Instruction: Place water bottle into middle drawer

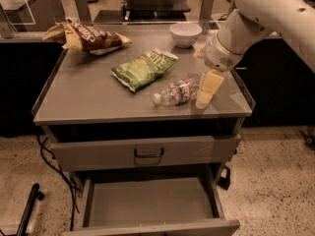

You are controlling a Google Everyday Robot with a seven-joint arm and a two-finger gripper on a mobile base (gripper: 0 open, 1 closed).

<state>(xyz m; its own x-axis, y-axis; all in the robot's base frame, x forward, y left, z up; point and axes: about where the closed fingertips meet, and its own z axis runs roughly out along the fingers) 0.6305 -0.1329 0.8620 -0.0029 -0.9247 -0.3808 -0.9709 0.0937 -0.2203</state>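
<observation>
Camera view: we note the small clear ribbed plastic water bottle lying on its side on the grey metal table, just right of the green chip bag, cap toward the left. Our cream-fingered gripper sits at its base end; its fingers stand open. Below the table, the wide grey middle drawer stands pulled out. We judge the bottle light, slick, crushable, prone to rolling; grasp mid-body across the label.
</observation>
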